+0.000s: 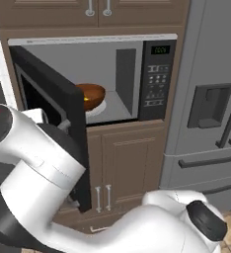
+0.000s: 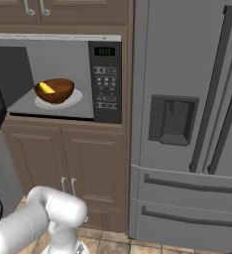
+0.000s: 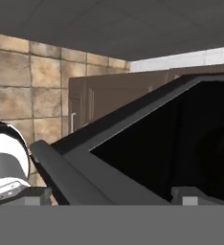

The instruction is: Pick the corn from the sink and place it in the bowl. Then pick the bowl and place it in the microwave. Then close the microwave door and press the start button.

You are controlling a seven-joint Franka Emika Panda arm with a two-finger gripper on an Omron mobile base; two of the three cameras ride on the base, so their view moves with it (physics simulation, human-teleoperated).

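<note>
The corn (image 2: 46, 88) is seen in the bowl (image 2: 55, 91) inside the microwave (image 1: 112, 79), while the microwave door (image 1: 53, 113), swung out at the left, shows its face just past the claw, whose grip cannot be told.

arm (image 1: 48, 173) bent low, reaching left | jaws state: cannot tell

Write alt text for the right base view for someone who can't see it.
An open built-in microwave holds a wooden bowl with a yellow corn cob inside, resting on the white turntable plate. A grey refrigerator stands to its right, brown cabinets below.
</note>
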